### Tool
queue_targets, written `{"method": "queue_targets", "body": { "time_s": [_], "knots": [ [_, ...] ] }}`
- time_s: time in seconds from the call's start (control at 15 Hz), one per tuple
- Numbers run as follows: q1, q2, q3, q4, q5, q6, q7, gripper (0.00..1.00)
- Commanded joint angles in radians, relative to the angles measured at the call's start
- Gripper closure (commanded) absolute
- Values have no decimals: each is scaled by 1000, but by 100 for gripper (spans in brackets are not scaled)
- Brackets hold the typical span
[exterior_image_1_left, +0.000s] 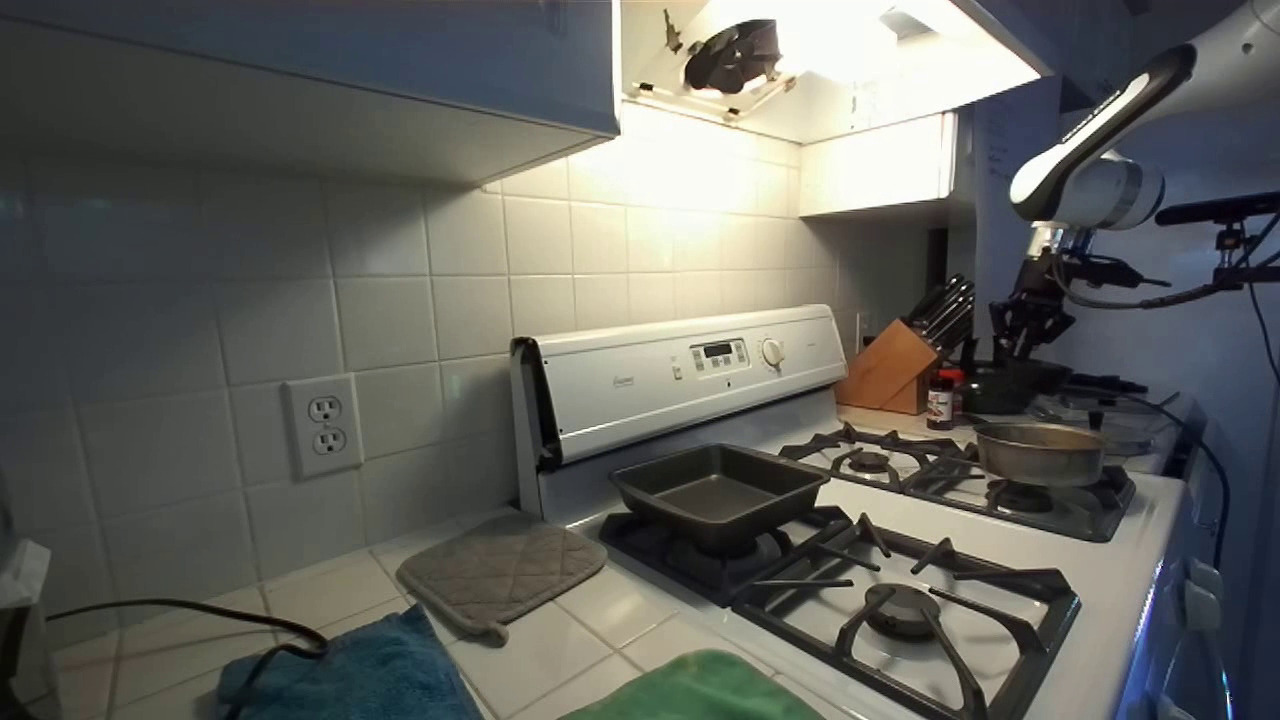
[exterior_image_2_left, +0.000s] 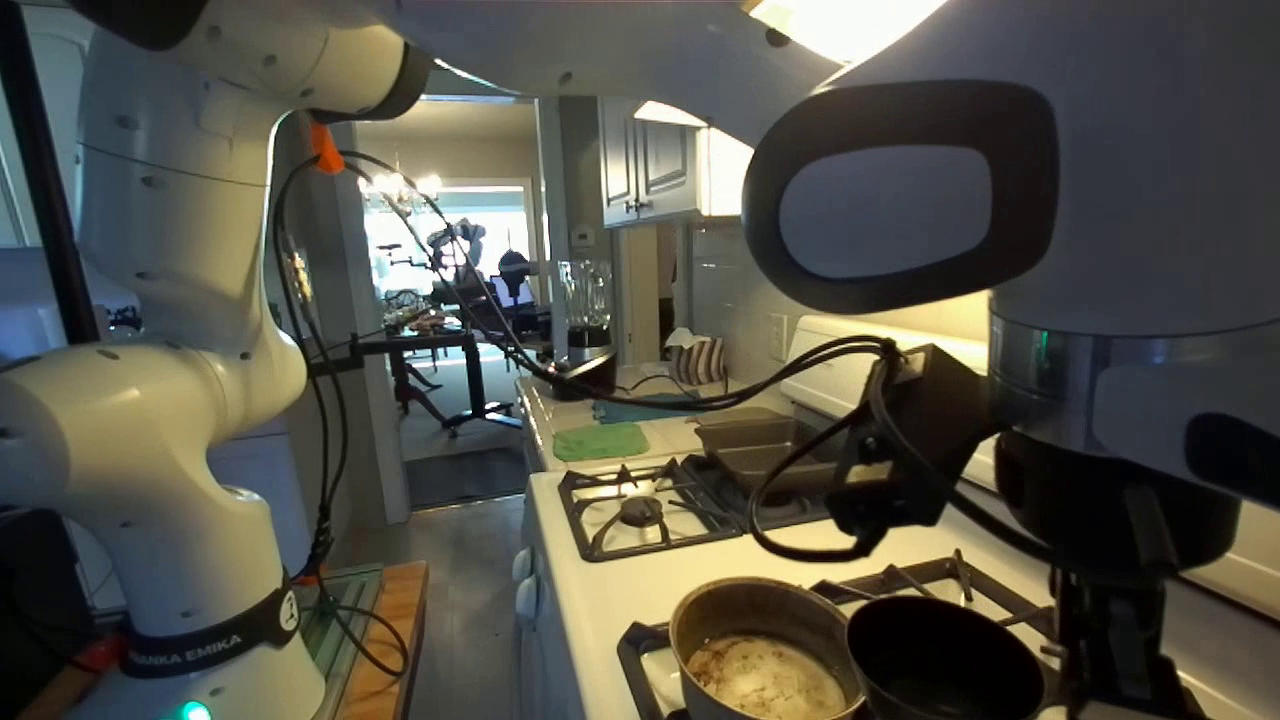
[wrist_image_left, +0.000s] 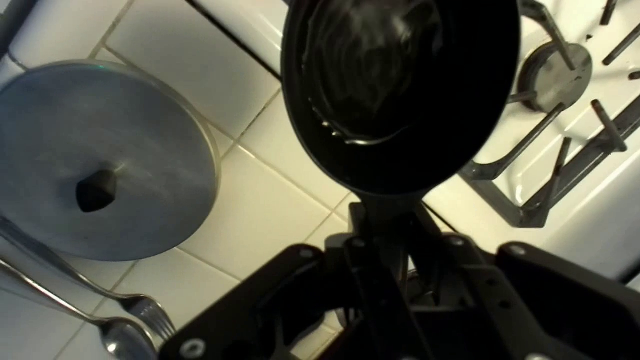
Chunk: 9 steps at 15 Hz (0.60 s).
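Jaws clamped on handle (wrist_image_left: 391, 204) of black pan (wrist_image_left: 400, 110); pan itself just beyond jaws.

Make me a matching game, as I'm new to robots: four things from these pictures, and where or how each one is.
1. black pan
2. square baking pan
3. knife block
4. green cloth

A. on a burner grate
B. near the blue towel
C. gripped in the jaws
D. holding black-handled knives

Pairs: 1-C, 2-A, 3-D, 4-B
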Motion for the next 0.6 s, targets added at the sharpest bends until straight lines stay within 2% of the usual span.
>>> {"method": "queue_targets", "body": {
  "time_s": [0.0,0.53],
  "knots": [
    [-44,85,0,114,-13,-36,36,94],
    [-96,226,10,266,-19,-34,72,94]
  ]
}}
